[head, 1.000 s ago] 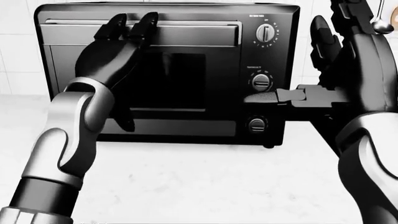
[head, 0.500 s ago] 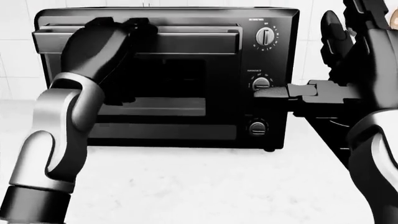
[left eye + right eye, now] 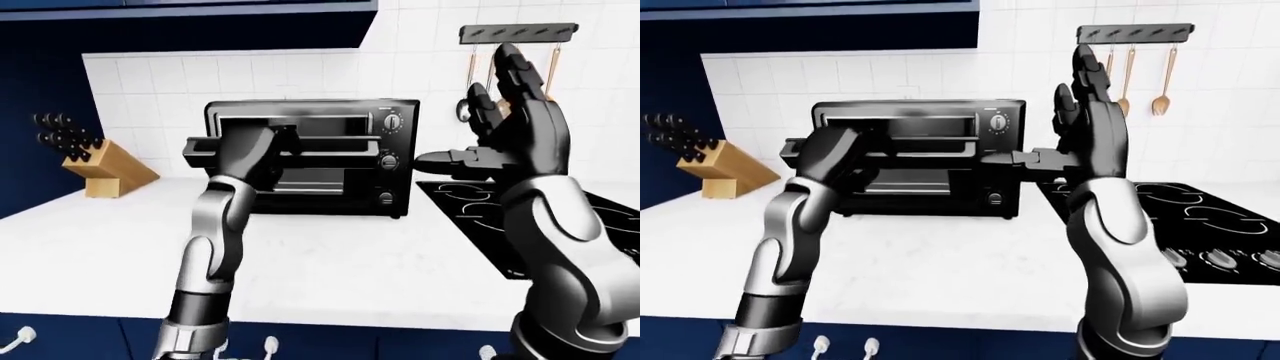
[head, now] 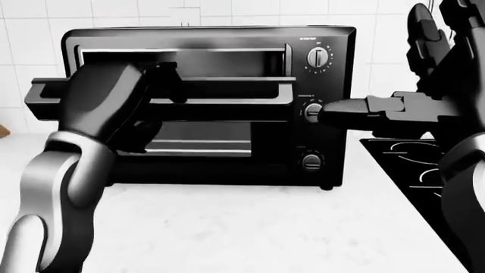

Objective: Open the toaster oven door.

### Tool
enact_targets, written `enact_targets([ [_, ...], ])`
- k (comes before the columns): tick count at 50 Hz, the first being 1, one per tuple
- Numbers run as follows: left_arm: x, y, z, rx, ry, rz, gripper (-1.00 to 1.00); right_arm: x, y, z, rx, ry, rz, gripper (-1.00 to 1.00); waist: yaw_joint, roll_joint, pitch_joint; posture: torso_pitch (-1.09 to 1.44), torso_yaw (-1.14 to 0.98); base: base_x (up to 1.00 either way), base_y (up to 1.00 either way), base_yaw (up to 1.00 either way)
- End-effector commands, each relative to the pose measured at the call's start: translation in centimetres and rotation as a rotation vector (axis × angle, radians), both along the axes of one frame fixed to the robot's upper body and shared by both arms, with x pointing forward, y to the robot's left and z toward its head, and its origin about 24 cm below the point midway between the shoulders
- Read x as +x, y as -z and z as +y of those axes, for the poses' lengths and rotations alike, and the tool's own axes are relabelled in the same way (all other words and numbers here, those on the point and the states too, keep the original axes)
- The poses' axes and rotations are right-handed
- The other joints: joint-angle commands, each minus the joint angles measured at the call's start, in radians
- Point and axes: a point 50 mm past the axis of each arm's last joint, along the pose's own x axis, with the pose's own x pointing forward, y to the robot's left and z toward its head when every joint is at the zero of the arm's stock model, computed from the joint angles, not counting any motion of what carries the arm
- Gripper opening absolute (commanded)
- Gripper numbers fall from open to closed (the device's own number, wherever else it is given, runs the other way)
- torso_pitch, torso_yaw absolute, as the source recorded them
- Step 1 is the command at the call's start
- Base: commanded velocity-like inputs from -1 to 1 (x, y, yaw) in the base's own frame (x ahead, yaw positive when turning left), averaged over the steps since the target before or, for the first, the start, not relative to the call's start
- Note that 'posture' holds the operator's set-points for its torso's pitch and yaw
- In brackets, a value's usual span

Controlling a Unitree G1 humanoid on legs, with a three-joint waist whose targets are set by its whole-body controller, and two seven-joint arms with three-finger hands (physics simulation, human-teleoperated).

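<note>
The toaster oven [image 4: 318, 102] door [image 4: 220, 96] is roughly halfway down, its handle wrapped by the left hand [image 4: 114, 105]; the cavity shows above that hand. The right hand [image 4: 425, 96] hangs open beside the knobs. Remaining: lower it fully

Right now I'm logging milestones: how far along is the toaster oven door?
Done: the door is unlatched and tipped partway out, with a gap showing along the top of the toaster oven. In hand: the left hand grips the door's top edge. Left: swinging it fully down. The right hand hovers open beside the oven.
</note>
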Motion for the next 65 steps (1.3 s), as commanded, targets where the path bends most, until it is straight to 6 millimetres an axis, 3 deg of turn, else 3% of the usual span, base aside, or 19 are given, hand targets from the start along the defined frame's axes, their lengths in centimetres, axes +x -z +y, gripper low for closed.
enact_targets([
  [1, 0.3, 2.0, 0.8, 0.034, -0.047, 0.142, -0.24, -0.2, -1.1, 0.1, -0.002, -0.003, -0.06, 1.0, -0.002, -0.007, 0.027, -0.61, 0.0, 0.0, 0.0, 0.0],
  [24, -6.1, 0.7, 1.5, -0.02, -0.065, 0.062, -0.22, -0.2, -0.8, 0.2, -0.002, -0.004, -0.056, 1.0, 0.004, -0.006, 0.072, -0.61, 0.0, 0.0, 0.0, 0.0],
  [35, -8.3, 1.9, 1.5, -0.02, -0.052, 0.078, -0.24, -0.2, -0.6, 0.1, -0.001, -0.001, -0.054, 1.0, 0.023, -0.008, 0.078, -0.61, 0.0, 0.0, 0.0, 0.0],
  [42, -10.8, 1.1, 2.2, -0.056, -0.065, 0.049, -0.24, -0.3, -0.4, 0.0, 0.001, 0.002, -0.052, 1.0, 0.023, -0.011, 0.082, -0.61, 0.0, 0.0, 0.0, 0.0],
  [45, -12.9, 0.3, 2.6, -0.085, -0.073, 0.02, -0.22, -0.4, -0.4, 0.0, 0.002, 0.002, -0.052, 1.0, 0.022, -0.009, 0.08, -0.61, 0.0, 0.0, 0.0, 0.0],
  [48, -13.8, -0.8, 2.9, -0.095, -0.081, -0.014, -0.22, -0.4, -0.5, 0.1, 0.001, 0.0, -0.053, 1.0, 0.021, -0.008, 0.081, -0.61, 0.0, 0.0, 0.0, 0.0],
  [52, -13.7, -2.6, 3.6, -0.146, -0.083, -0.064, -0.18, -0.4, -0.5, 0.1, 0.002, 0.0, -0.055, 1.0, 0.023, -0.006, 0.08, -0.61, 0.0, 0.0, 0.0, 0.0],
  [55, -13.6, -2.8, 3.8, -0.163, -0.084, -0.074, -0.19, -0.4, -0.5, 0.1, 0.002, -0.001, -0.055, 1.0, 0.026, -0.002, 0.076, -0.61, 0.0, 0.0, 0.0, 0.0],
  [57, -12.5, -3.4, 4.8, -0.332, -0.047, -0.052, -0.19, -0.5, -0.6, 0.2, 0.003, -0.002, -0.057, 1.0, 0.028, 0.001, 0.074, -0.61, 0.0, 0.0, 0.0, 0.0],
  [65, -10.6, -2.1, 7.2, -0.655, -0.001, 0.047, -0.11, -0.7, -0.7, 0.1, 0.003, 0.0, -0.059, 1.0, 0.037, 0.006, 0.064, -0.61, 0.0, 0.0, 0.0, 0.0],
])
